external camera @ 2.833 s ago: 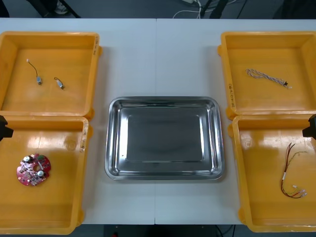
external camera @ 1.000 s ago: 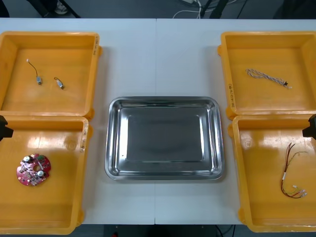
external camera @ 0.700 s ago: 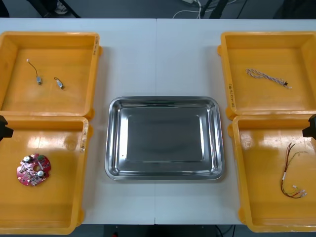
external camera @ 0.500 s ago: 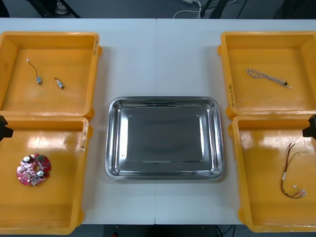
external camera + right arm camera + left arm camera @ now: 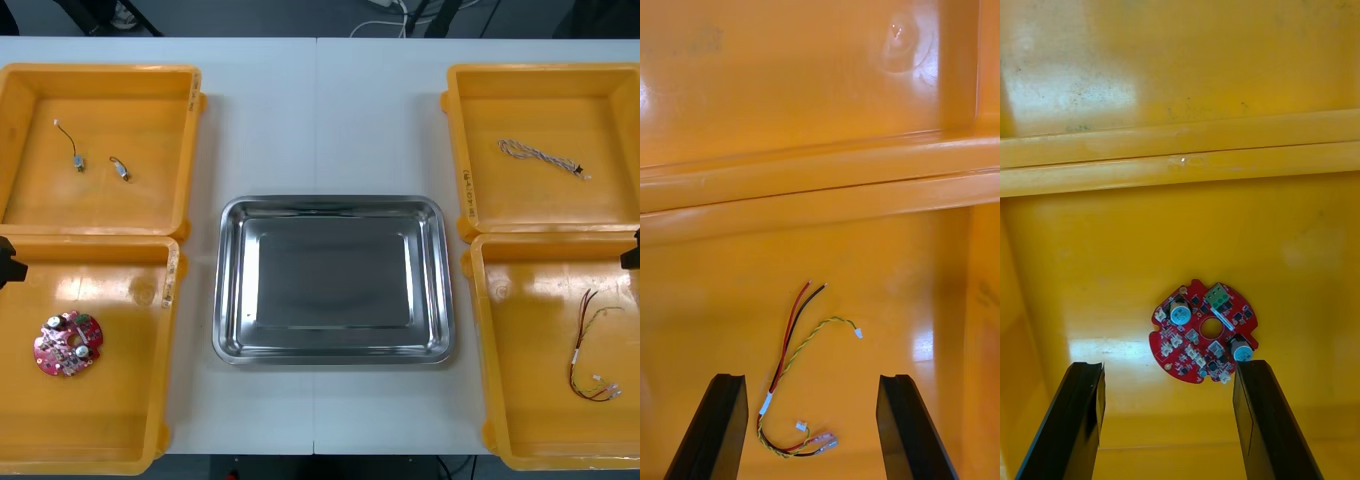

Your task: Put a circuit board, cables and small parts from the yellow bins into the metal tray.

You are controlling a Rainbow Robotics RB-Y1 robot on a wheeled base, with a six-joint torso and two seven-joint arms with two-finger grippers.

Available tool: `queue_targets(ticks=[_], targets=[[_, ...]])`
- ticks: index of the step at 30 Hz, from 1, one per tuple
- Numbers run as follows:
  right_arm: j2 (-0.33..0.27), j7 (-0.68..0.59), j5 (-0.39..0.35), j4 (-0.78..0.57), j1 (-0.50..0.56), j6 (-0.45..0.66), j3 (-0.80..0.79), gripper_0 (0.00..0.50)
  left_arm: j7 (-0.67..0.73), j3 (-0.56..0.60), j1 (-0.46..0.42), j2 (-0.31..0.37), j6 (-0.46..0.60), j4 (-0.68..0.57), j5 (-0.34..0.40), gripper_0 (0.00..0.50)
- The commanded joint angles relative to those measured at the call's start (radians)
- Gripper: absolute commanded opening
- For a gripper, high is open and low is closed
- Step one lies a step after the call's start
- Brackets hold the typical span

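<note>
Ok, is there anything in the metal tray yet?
No, the metal tray is bare and shiny inside; the circuit board lies in a yellow bin.

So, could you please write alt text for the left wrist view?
A round red circuit board lies flat on the floor of a yellow plastic bin, just beyond the gap between the open black fingers of the left gripper. The fingers hold nothing.

The tray (image 5: pixel 332 203) lies at the centre of the counter (image 5: pixel 320 110), flanked by two bins on each side. The far left bin (image 5: pixel 191 150) holds two small metal parts (image 5: pixel 78 164); the near left bin (image 5: pixel 170 300), a circuit board (image 5: pixel 67 344). The far right bin (image 5: pixel 455 150) holds a twisted cable (image 5: pixel 542 157); the near right bin (image 5: pixel 481 330), a bundle of cables (image 5: pixel 588 352) towards its outer wall.
</note>
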Motion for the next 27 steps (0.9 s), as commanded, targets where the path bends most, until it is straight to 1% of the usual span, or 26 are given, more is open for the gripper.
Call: queue_targets(ticks=[1, 6, 14, 18, 23, 27], targets=[[-0.044, 0.007, 0.018, -0.03, -0.007, 0.005, -0.037, 0.5, -0.07, -0.013, 0.016, 0.05, 0.005, -0.015, 0.009, 0.5], [-0.013, -0.007, 0.028, -0.03, -0.003, 0.005, -0.037, 0.5, -0.102, -0.05, 0.016, 0.085, 0.005, -0.015, 0.012, 0.5], [-0.005, -0.028, 0.018, -0.03, 0.013, 0.005, -0.038, 0.5, -0.208, -0.056, 0.017, 0.115, 0.005, -0.014, 0.028, 0.5], [0.018, -0.045, 0.018, -0.03, 0.022, 0.005, -0.038, 0.5, -0.26, -0.072, 0.017, 0.131, 0.001, -0.014, 0.038, 0.5], [0.048, -0.059, 0.022, -0.044, 0.053, -0.002, -0.037, 0.5, -0.278, -0.102, 0.019, 0.15, -0.032, -0.012, 0.054, 0.5], [0.055, -0.068, 0.041, -0.093, 0.122, -0.051, -0.038, 0.5, -0.294, -0.13, 0.042, 0.167, -0.103, -0.012, 0.069, 0.5]])
